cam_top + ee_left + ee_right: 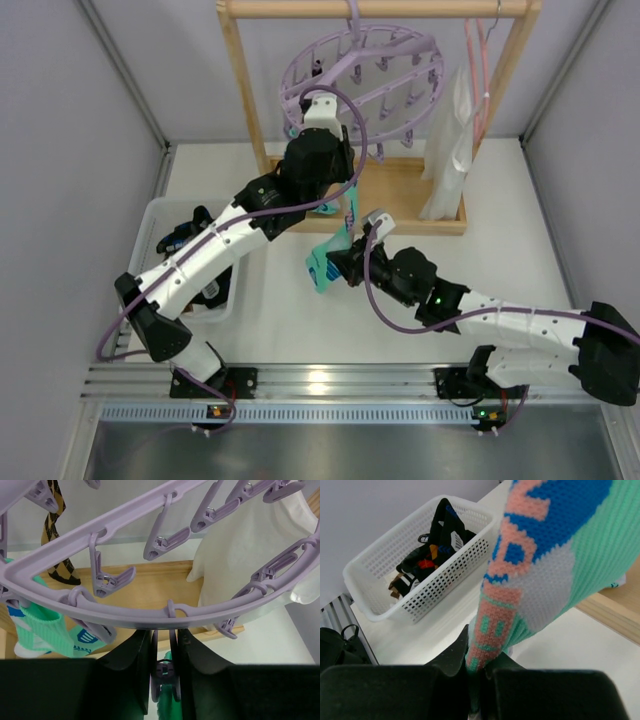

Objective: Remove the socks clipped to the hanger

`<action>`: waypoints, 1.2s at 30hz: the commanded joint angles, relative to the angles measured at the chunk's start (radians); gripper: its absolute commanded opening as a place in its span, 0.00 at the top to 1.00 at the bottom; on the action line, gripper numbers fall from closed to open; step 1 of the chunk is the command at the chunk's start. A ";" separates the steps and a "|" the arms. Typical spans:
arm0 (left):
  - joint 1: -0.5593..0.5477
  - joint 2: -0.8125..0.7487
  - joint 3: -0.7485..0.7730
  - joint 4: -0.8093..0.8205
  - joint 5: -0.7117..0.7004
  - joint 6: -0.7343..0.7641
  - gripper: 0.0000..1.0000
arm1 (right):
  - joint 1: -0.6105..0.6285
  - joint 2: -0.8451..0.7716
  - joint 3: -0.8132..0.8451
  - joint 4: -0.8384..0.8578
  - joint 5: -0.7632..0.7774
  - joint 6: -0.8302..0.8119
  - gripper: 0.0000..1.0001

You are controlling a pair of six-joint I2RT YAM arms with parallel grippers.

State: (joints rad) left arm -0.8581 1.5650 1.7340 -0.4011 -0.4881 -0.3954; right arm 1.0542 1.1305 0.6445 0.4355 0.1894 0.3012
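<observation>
**Left claw on a peg, right claw on the teal sock below it**

We see the left claw (164, 640) pinching a peg (163, 672) on the hanger (150, 617), which hangs from the rack (240, 90) at the table's far edge. The right claw (479, 672) is clamped on the lower end of a teal sock (580, 545) that seems to hang from that peg. If we pull before the peg opens, the hanger may swing and the sock stretch. If the left claw slips off the narrow peg, the peg snaps shut.
</observation>
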 commanded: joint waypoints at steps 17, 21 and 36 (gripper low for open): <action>-0.002 -0.150 -0.115 0.047 -0.076 0.024 0.11 | 0.023 -0.144 -0.143 -0.105 0.065 0.029 1.00; -0.002 -0.293 -0.234 -0.043 -0.242 0.000 0.02 | 0.021 -0.114 -0.073 -0.142 0.018 -0.008 1.00; -0.001 -0.755 -0.246 -0.435 -0.656 0.039 0.02 | 0.076 0.395 0.648 -0.168 -0.340 -0.082 1.00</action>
State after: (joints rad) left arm -0.8589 0.8055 1.4673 -0.7891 -1.0466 -0.4171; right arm 1.0840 1.4410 1.1431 0.2596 -0.0570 0.2626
